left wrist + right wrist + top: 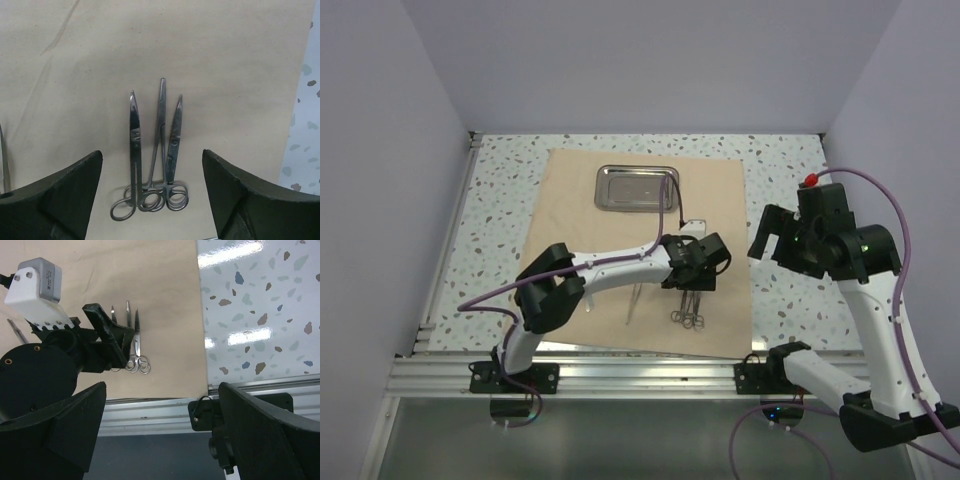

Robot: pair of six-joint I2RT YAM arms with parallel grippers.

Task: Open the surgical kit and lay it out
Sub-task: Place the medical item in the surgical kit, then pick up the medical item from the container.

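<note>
Left gripper jaws apart, empty, hovering over three silver ring-handled scissor-type instruments lying side by side on the flat tan cloth wrap; shiny rectangular steel tray on the cloth's far part; right gripper wide open, empty, right of the cloth over the speckled white table

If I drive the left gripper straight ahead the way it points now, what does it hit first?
Most likely the three ring-handled instruments, which lie on the tan cloth between the fingers of the open left gripper. How far off they are is unclear.
</note>
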